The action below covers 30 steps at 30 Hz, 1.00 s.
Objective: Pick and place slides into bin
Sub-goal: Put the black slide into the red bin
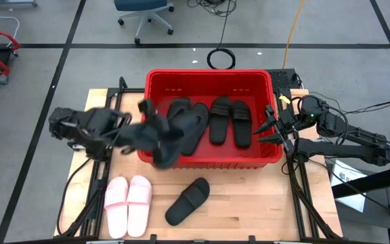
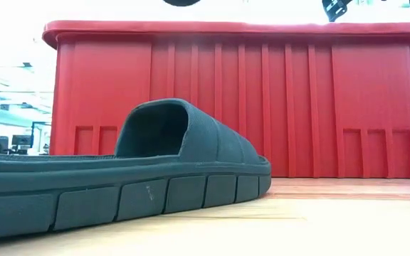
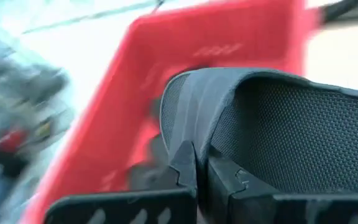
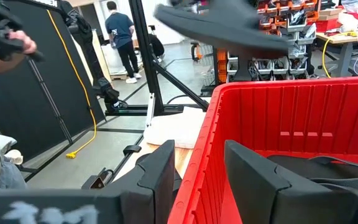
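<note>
A blue office chair (image 1: 144, 13) stands behind the wooden table (image 1: 249, 200).

Lighting is bright, even and overhead; shadows on the table (image 1: 249, 196) are faint. The left wrist view is heavily motion-blurred. The low view blows out to white above the bin (image 2: 262, 99). The near sandal (image 2: 119, 178) is soft.

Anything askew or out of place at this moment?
Nothing is damaged. One black slide lies skewed on the table beside the neat pink pair. The left hand holds another slide over the bin.
</note>
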Tool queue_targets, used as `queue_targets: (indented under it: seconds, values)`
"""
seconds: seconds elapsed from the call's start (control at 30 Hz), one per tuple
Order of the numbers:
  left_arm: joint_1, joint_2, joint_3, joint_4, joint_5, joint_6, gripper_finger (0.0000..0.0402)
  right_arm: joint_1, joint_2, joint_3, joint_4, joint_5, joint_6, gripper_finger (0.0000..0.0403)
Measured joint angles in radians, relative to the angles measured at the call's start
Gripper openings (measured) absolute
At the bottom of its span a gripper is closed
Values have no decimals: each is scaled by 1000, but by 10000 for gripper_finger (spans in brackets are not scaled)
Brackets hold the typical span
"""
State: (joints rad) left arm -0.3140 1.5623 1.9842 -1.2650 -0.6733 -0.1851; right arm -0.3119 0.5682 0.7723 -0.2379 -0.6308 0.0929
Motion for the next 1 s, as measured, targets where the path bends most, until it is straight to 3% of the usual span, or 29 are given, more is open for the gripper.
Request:
queue_targets:
  seconds: [0.2, 0.37, 0.53, 0.77, 1.0]
  values:
    - [212, 15, -38, -67, -13, 54, 0, 0, 0, 0, 0, 0, 0, 130]
    - [326, 13, -176, 32, -4, 102, 0, 0, 0, 0, 0, 0, 0, 130]
    - [383, 16, -349, 163, 4, 170, 0, 0, 0, 0, 0, 0, 0, 130]
    - [442, 15, -520, 433, 99, 265, 0, 0, 0, 0, 0, 0, 0, 130]
    - [485, 15, -626, 500, 99, 300, 0, 0, 0, 0, 0, 0, 0, 130]
